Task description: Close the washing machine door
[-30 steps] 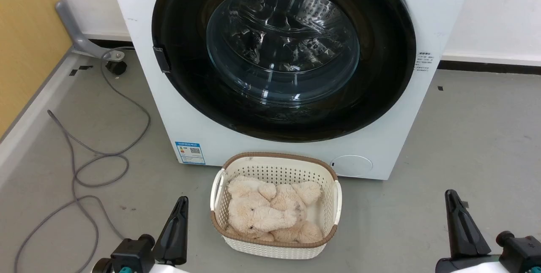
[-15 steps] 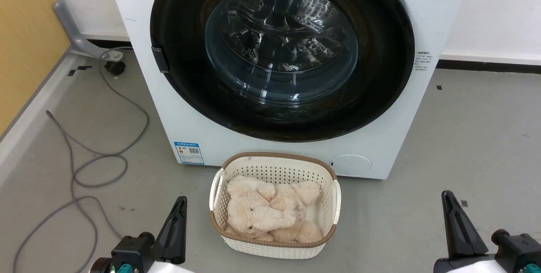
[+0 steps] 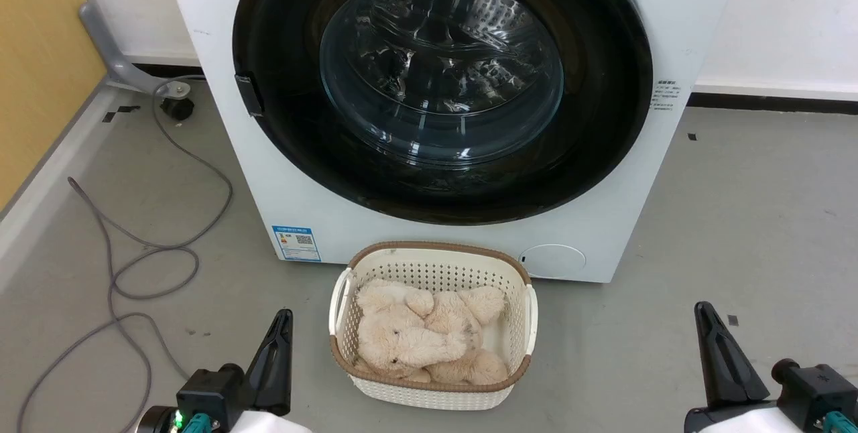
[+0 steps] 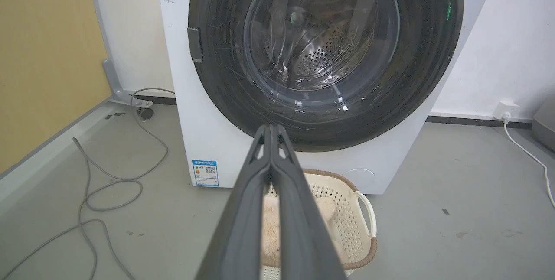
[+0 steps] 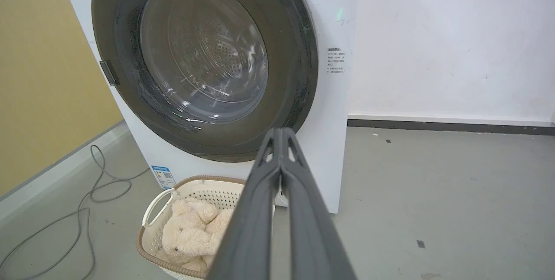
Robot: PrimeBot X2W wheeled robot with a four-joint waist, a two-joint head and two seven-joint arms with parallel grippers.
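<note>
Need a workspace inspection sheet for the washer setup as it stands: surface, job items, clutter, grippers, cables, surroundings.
Surface: grey floor, a few small dark marks.
Job's things: white washing machine; its round door looks shut, flush against the front.
Clutter: cream basket on the floor just in front of the machine, holding a beige plush toy.
Grippers: left gripper and right gripper low on either side of the basket, both shut, holding nothing, clear of the door.
Cables: grey cable looped on the floor left of the machine; white cable running from a wall socket on the right.
Surroundings: white wall; yellow panel on the left.
</note>
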